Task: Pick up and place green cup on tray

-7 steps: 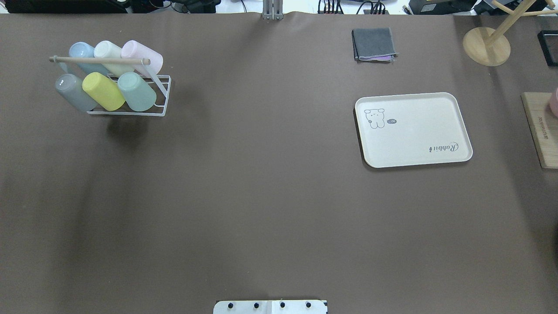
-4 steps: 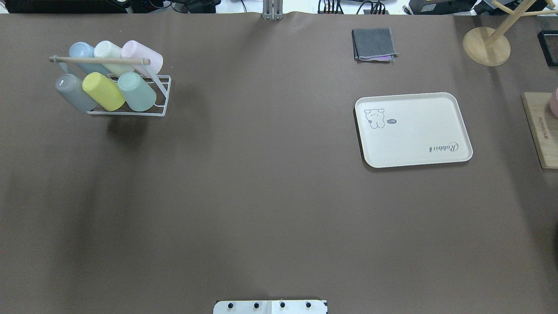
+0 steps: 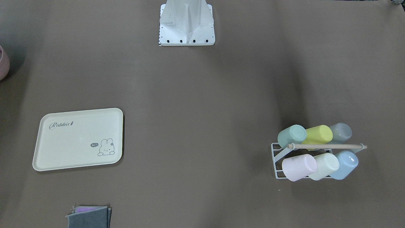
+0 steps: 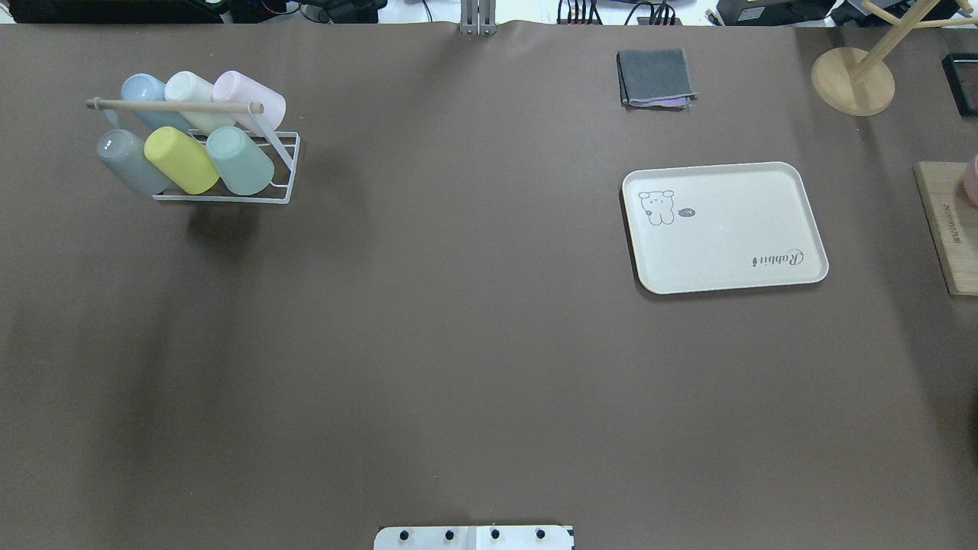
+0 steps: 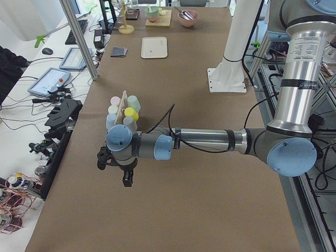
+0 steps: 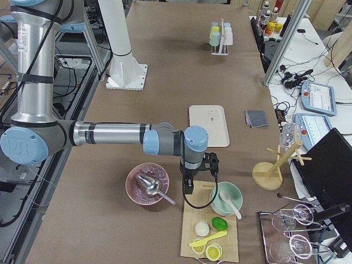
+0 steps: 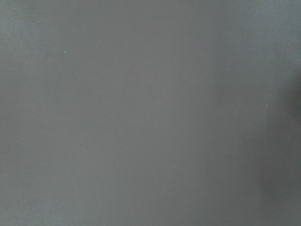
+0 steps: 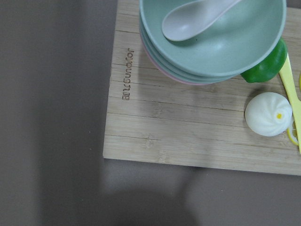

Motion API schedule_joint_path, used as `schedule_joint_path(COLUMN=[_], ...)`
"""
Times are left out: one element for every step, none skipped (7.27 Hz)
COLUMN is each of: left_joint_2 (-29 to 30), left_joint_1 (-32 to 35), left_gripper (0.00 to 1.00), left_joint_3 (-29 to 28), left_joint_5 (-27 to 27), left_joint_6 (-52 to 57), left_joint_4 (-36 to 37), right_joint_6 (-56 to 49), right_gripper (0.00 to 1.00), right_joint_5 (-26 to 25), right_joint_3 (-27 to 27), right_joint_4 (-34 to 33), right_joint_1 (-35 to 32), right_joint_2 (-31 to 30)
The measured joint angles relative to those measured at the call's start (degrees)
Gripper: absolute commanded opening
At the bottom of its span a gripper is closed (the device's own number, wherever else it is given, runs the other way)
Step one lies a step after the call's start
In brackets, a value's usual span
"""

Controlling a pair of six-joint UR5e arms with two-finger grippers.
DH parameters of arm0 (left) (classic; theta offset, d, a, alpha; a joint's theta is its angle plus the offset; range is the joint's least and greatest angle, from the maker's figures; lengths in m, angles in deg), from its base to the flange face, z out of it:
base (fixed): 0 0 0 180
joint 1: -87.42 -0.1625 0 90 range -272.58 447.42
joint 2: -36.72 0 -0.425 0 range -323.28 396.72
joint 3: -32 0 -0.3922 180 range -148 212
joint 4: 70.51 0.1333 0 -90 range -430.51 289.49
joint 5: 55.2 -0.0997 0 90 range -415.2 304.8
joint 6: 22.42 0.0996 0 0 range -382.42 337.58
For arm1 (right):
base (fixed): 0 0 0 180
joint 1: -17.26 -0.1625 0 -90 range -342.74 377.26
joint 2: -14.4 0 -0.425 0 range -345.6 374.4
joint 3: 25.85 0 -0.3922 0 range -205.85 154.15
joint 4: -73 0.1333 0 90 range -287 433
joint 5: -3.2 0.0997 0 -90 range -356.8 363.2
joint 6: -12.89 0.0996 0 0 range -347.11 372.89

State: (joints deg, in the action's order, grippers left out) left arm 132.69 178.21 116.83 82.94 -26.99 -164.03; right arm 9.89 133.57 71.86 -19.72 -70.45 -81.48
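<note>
The brown table (image 4: 458,344) bears the green cup (image 4: 241,160) racked near its far-left corner and the tray (image 4: 726,244) toward its right edge; the left gripper (image 5: 127,180) and right gripper (image 6: 187,190) hold nothing, and whether they are open or closed can't be told.

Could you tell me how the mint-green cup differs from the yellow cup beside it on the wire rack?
Colour: the green cup is a muted mint, the yellow cup a bright yellow-green. Place: the green cup sits at the end of its row, on the side towards the tray; the yellow cup sits mid-row, between the green cup and a grey cup. Shared: the same tapered, handleless shape, both tilted on the wire rack.
</note>
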Motion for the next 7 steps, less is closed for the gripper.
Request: schedule_joint_path(left_joint_2=[0.0, -0.1, -0.1, -0.1, -0.1, -0.1, -0.1], left_joint_1=[0.0, 0.0, 0.0, 0.0, 0.0, 0.1, 0.1], left_gripper=[0.98, 0.98, 0.98, 0.98, 0.98, 0.98, 0.98], left_joint_3=[-0.1, -0.1, -0.1, 0.1, 0.2, 0.3, 0.2], left_joint_5=[0.0, -0.1, -0.1, -0.1, 0.0, 0.0, 0.0], left_joint_6=[0.0, 0.0, 0.0, 0.0, 0.0, 0.0, 0.0], left_joint_4=[0.0, 0.0, 0.0, 0.0, 0.0, 0.0, 0.0], right_joint_6=[-0.2, -0.4, -0.4, -0.4, -0.3, -0.1, 0.1], right_gripper=[1.00, 1.00, 1.00, 1.00, 1.00, 1.00, 1.00], right_joint_5=[0.0, 0.1, 0.2, 0.3, 0.5, 0.6, 0.7], right_joint_3=[0.0, 0.0, -0.1, -0.3, -0.3, -0.2, 0.0], right_joint_4=[0.0, 0.0, 0.0, 0.0, 0.0, 0.0, 0.0], right_joint_1=[0.0, 0.0, 0.0, 0.0, 0.1, 0.0, 0.0], right_joint_2=[0.1, 0.1, 0.1, 0.0, -0.1, -0.2, -0.1])
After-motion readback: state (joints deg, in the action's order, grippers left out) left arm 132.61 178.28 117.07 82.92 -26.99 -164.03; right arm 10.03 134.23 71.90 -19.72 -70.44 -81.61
